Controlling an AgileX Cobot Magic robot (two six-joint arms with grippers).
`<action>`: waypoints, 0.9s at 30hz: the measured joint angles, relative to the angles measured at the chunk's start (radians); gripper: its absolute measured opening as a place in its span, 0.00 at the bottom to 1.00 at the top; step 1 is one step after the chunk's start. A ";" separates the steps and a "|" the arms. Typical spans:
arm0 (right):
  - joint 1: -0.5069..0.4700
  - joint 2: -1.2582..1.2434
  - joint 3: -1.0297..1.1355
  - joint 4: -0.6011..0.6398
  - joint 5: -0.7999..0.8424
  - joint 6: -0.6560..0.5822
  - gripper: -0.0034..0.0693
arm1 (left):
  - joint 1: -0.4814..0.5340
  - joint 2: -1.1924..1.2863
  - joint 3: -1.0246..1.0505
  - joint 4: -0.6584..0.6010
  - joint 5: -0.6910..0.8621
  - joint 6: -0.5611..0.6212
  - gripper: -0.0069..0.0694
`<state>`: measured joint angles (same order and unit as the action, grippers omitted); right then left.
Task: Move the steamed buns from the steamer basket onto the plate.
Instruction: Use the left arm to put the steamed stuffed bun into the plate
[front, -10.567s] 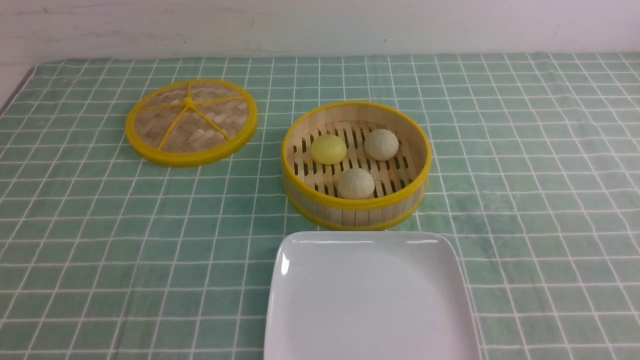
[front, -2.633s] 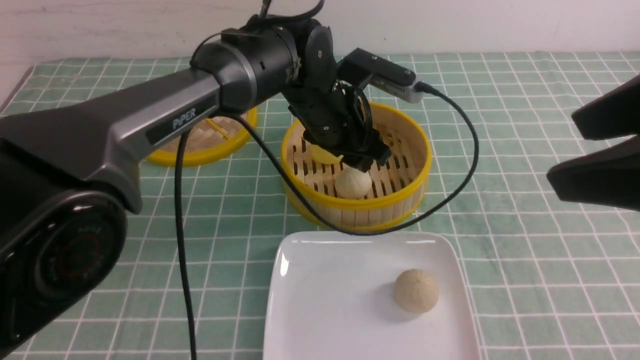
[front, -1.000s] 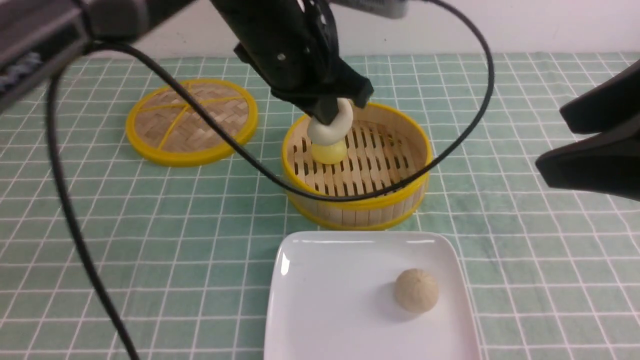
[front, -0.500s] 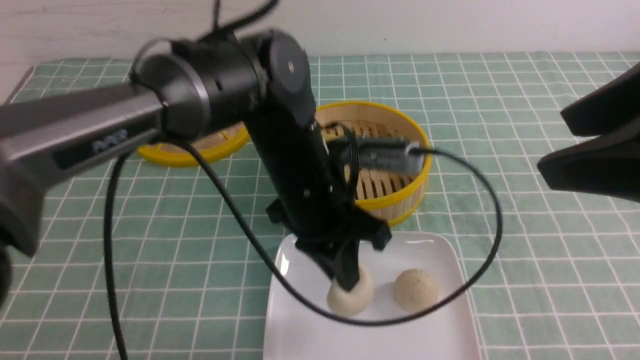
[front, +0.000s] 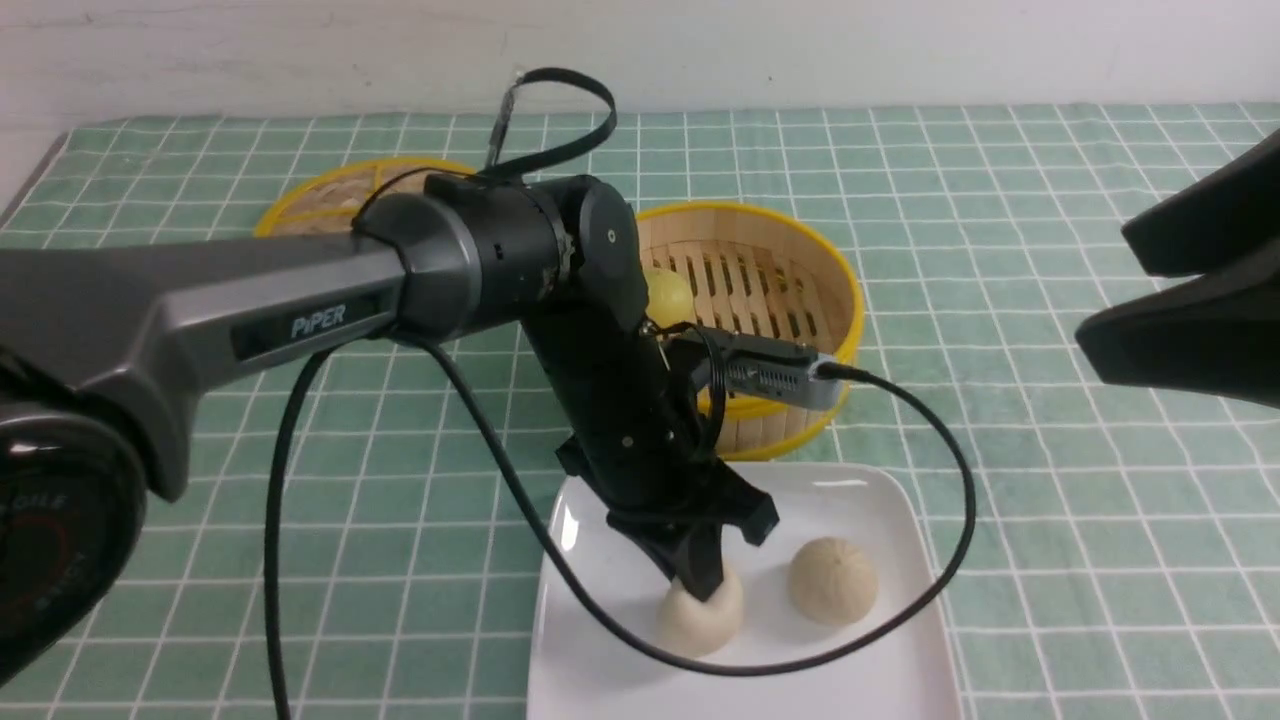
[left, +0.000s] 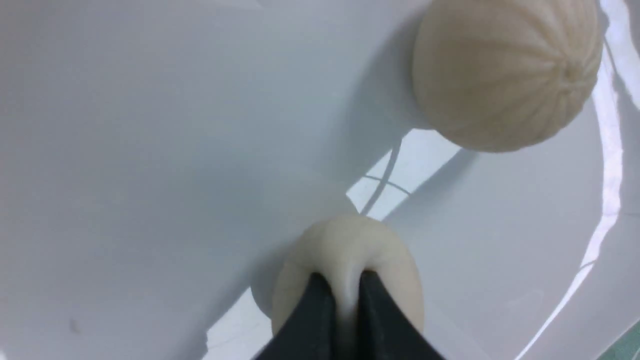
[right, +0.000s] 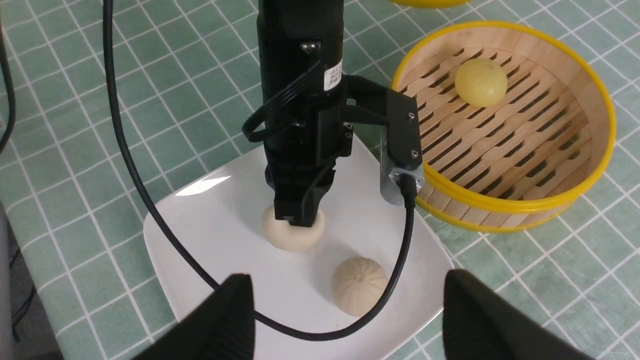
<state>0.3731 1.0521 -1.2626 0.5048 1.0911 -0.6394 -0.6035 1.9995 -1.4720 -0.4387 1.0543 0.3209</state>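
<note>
- The left jaws are pinched shut on a white bun (front: 700, 622), down on the plate (front: 880, 690) beside another bun (front: 832, 582).
- The right jaws hang wide open, empty.
- The yellow bun (right: 481, 82) sits in the steamer basket (front: 790, 215).
- It looks soft and light, so squeeze its round sides gently.

A dented bun (front: 700, 622) and a ribbed bun (front: 832, 581) sit on the plate (front: 870, 685); the yellow bun (front: 668, 293) lies in the basket (front: 750, 209).
</note>
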 joint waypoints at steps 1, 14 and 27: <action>0.000 0.000 0.000 0.000 0.000 0.000 0.73 | 0.000 -0.014 0.000 -0.002 -0.012 0.002 0.14; 0.000 0.000 0.000 0.000 0.001 0.000 0.73 | 0.000 -0.053 -0.008 -0.005 -0.052 0.003 0.14; 0.000 0.000 0.000 0.000 -0.001 0.000 0.73 | 0.000 -0.012 -0.008 0.012 -0.056 0.003 0.15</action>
<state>0.3731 1.0521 -1.2626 0.5048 1.0902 -0.6394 -0.6035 1.9877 -1.4797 -0.4263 0.9982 0.3237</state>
